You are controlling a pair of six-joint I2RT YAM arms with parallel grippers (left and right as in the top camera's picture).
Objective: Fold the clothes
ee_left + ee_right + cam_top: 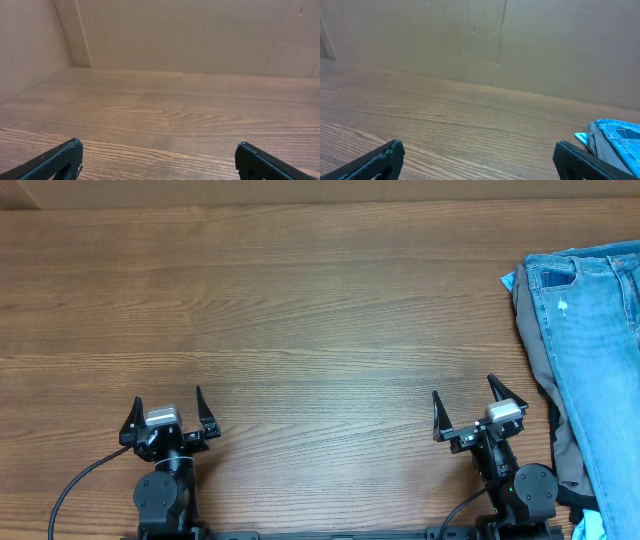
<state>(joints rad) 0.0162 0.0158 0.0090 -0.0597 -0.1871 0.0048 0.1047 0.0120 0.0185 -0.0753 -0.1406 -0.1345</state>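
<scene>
Folding appears not yet begun. The jeans lie unfolded over grey trousers on the surface. The right fingers, near the jeans' left side, and the left fingers, well apart from them, stand open and empty.

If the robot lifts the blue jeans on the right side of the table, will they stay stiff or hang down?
Probably they will hang limp: the jeans lie flat as loose cloth. They look long, running off the picture, so they are likely rather heavy. The grey trousers underneath may drag along.
</scene>
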